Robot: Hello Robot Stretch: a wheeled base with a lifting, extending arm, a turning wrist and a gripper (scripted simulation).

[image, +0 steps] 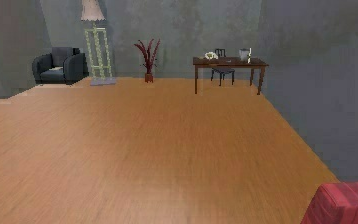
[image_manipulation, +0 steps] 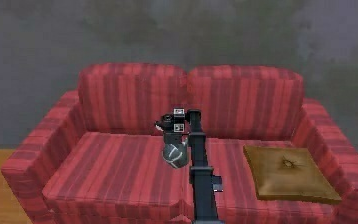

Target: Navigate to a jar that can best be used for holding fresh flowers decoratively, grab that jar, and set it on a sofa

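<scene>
In the arm side view a red striped sofa (image_manipulation: 117, 160) spans most of the picture. My dark arm (image_manipulation: 200, 170) reaches out over its seat. At the arm's far end is the gripper (image_manipulation: 168, 130), beside two small white marked squares. A small grey rounded thing (image_manipulation: 174, 154), perhaps the jar, sits right at the gripper's end, over the seat cushions. I cannot tell whether the gripper holds it or whether it rests on the sofa. A corner of the red sofa (image: 339, 204) also appears at the forward view's bottom right.
A brown cushion (image_manipulation: 287, 170) lies on the sofa's right seat. Ahead stretches bare wooden floor (image: 147, 140). At the far wall stand a dark armchair (image: 59, 66), a tall pale floor lamp, a red potted plant (image: 147, 57) and a desk (image: 229, 68) with a chair.
</scene>
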